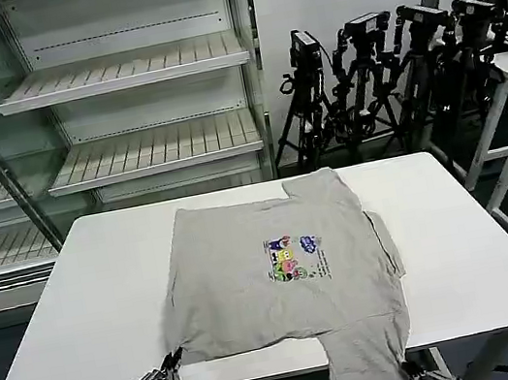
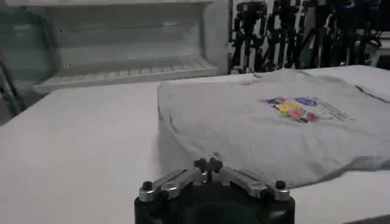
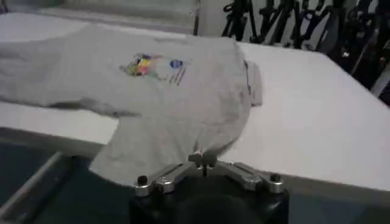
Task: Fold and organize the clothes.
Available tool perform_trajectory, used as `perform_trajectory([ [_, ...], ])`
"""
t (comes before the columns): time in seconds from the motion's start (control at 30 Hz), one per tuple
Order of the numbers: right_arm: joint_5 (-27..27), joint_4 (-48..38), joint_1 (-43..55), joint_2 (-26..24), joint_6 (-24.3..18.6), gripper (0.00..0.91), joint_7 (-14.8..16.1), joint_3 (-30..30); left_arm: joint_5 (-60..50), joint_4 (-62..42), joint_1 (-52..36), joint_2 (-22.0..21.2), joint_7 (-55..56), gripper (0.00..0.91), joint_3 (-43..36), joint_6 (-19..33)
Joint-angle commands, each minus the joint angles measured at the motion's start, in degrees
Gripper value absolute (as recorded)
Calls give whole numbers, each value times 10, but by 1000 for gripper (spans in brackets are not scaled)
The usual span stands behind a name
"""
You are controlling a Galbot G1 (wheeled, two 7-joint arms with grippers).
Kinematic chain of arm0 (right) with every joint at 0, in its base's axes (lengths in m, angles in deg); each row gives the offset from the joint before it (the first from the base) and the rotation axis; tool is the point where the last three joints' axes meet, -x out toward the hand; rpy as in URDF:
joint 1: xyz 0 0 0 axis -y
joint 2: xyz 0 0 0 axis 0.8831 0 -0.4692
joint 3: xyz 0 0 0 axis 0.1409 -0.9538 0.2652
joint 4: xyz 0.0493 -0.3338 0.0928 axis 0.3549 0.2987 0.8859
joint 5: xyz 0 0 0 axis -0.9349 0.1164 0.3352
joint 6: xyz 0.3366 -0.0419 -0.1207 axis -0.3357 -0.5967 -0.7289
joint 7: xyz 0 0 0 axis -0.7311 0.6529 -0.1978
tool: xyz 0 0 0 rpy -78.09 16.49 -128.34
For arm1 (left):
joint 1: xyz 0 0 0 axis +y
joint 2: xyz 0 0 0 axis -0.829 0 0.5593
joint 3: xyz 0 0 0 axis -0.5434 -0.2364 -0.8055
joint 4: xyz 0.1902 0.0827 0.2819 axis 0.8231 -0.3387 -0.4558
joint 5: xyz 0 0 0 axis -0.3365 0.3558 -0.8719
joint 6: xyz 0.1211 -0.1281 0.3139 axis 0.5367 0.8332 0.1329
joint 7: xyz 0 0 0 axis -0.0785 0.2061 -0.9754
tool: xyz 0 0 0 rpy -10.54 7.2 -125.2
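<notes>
1. Left claw [image 1: 173, 364] sits at the near edge of the worktop [image 1: 88, 308], by the near left corner of the T-shirt [image 1: 280, 284]; its fingers are pressed together with that corner pinched between them.
2. Right claw [image 1: 410, 374] is raised at the near edge too, at the tip of the sleeve that hangs off the worktop; from its wrist view [image 3: 202, 159] the fingers meet, and I cannot tell whether any cloth is pinched there.
3. The T-shirt [image 2: 268, 131] lies flat, print up, in the middle of the worktop, turned sideways to the robot: collar to the right, hem to the left. One sleeve points to the far edge, the other droops over the near edge [image 3: 164, 140].
4. My guess is it is spread this way so both long edges can be reached and folded across; no fold has been made yet, so the task looks barely begun.
5. Both claws are at the near side of the cloth, one at each end of that edge, which suits lifting the near edge and carrying it over.
6. The hanging sleeve is the awkward bit: it may drag or bunch unless it is brought up onto the worktop first.
7. Behind stand shelves [image 1: 148, 149] and a row of tripods [image 1: 392, 77], well apart from the work.
</notes>
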Motion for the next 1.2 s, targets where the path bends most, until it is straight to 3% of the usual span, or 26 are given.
perform_trajectory([
  [0.03,-41,21,53,-4,-29,0,-15,36,0,45,26,7,1,50,21,6],
  [0.3,-104,0,160,-28,-29,0,-28,63,6,37,-6,19,5,50,43,12],
  [0.6,-162,-107,301,-73,-1,0,-34,55,17,-23,-83,69,2,50,21,8],
  [0.93,-173,-249,460,-104,12,0,-35,-27,45,-143,-205,115,9,50,-20,6],
  [1.2,-161,-331,538,-95,21,0,-31,-95,41,-239,-303,124,9,50,-66,7],
])
